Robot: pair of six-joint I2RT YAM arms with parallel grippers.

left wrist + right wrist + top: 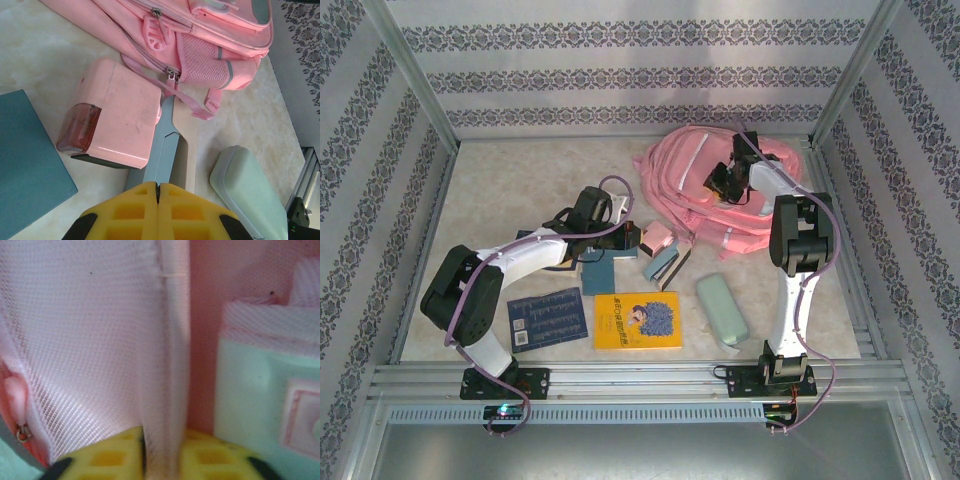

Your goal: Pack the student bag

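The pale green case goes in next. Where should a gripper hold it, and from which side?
Probably grip the pale green case across its narrow width at mid-length, from above: it lies flat, long and slim, both long sides free.

A lab-style robot test cell: aluminium frame rails (640, 378) box in a marble-look surface (520, 180), with damask-patterned wall panels (620, 70) on three sides.

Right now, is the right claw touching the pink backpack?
Touching. The right wrist view shows a folded fabric edge of the pink backpack running straight into the right claw, pinched there with no gap on either side.
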